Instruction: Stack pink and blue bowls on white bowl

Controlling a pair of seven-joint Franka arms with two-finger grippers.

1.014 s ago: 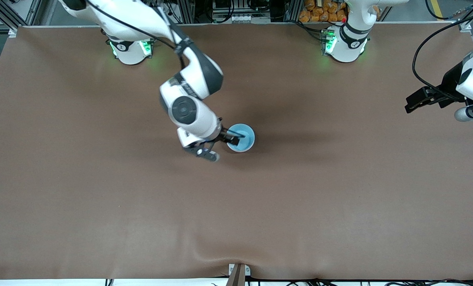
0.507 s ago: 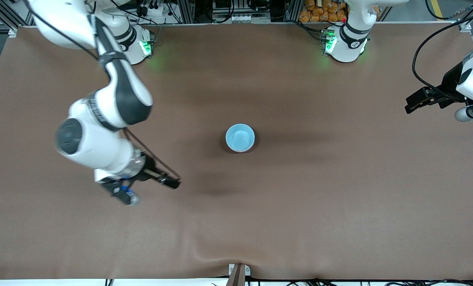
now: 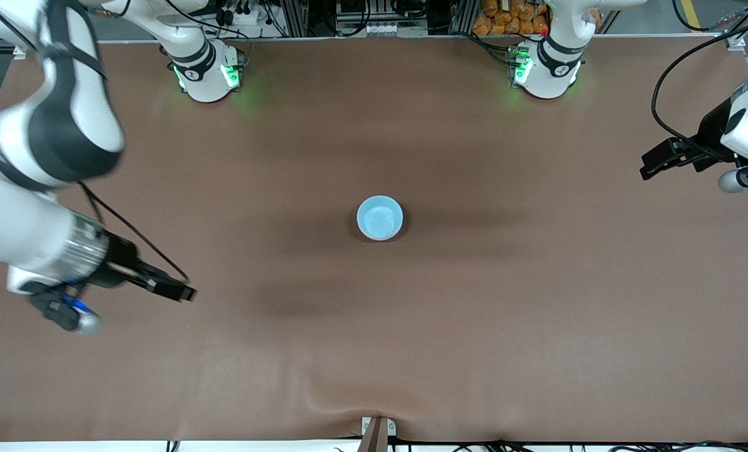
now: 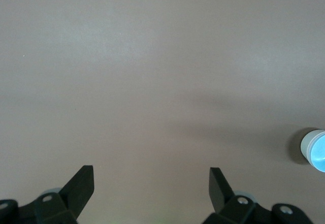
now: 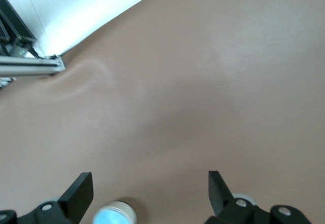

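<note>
Blue bowl unmarked, mid-table; both hands empty, spread wide

Light sky-blue round plastic bowl: cut by left wrist view's edge. Right arm's upper links: blurred, partly out of front view.

I see only the light-blue round plastic bowl nested in the white bowl mid-table (bare brown mat all around it); both grippers hang well apart from it.
</note>
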